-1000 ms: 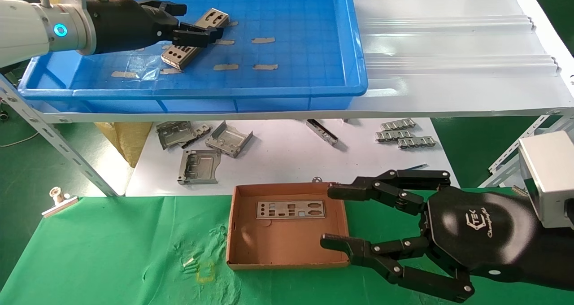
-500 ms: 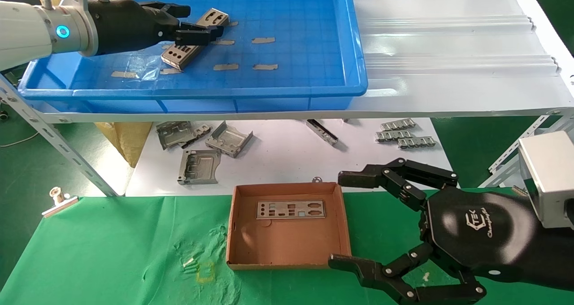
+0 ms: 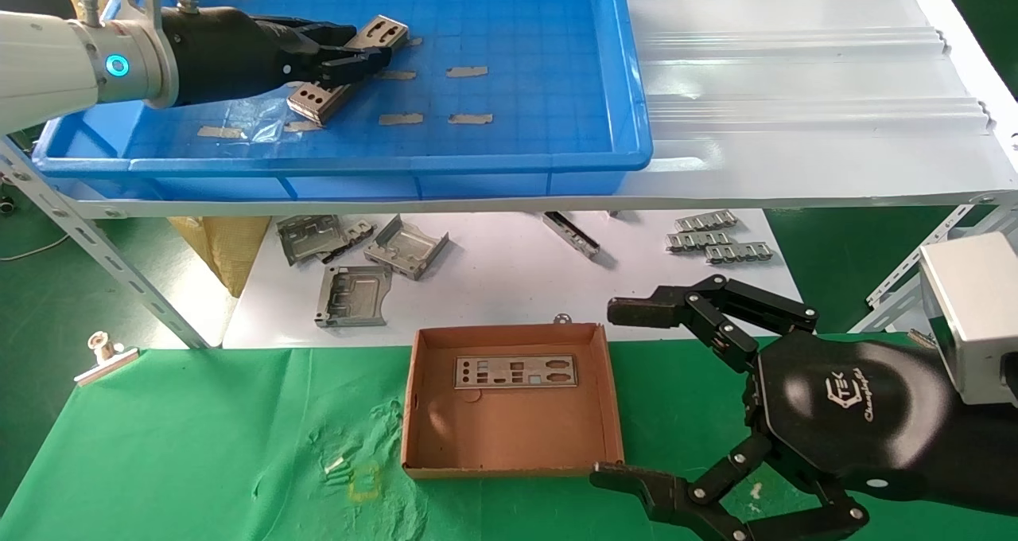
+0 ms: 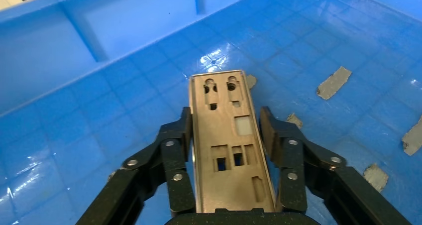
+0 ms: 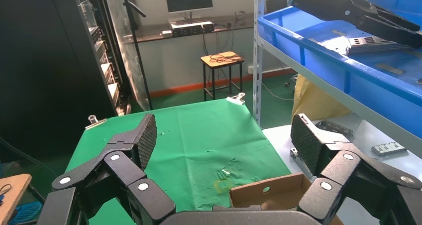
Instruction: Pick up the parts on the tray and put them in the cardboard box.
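Note:
A long silver punched part lies slantwise in the blue tray, at its left. My left gripper reaches in from the left and is shut on its two long edges; in the left wrist view the gripper has a finger against each side of the part, which rests on another like it. A further part lies flat in the cardboard box on the green cloth. My right gripper is wide open and empty just right of the box.
Grey stamped brackets and toothed strips lie on the white sheet under the shelf. A white ribbed panel sits right of the tray. A metal clip lies on the cloth at the left. The right wrist view shows the box corner.
My left gripper's fingers have closed in on the part in the tray. My right gripper has spread wider.

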Controlling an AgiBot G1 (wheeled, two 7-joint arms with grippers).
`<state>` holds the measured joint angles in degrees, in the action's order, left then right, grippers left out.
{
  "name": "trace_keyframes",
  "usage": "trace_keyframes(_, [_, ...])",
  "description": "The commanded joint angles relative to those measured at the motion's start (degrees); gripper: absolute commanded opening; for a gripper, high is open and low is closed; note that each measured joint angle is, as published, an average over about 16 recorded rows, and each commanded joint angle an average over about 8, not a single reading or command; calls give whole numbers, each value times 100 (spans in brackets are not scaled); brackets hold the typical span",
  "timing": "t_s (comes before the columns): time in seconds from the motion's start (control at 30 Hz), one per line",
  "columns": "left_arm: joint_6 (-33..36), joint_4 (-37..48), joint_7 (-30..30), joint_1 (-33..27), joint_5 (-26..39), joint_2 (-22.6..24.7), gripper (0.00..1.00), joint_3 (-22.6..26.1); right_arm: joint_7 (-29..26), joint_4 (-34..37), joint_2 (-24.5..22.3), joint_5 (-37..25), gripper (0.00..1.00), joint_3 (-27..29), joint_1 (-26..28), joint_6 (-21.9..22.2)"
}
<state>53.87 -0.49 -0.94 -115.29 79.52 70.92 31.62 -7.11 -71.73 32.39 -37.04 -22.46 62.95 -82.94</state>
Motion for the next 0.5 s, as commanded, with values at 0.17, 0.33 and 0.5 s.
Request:
trace_keyframes(0.17, [-16,-21,63,-26,15,2,0,11,0,0,0,0,100,0,0,0])
trace_keyframes(0.33, [-14,-38,116,-66,3,-10,0,1,0,0,0,0,100,0,0,0])
trace_keyframes(0.5, [-64,-8,125,-90,7,-14,9,4,0,0,0,0,100,0,0,0])
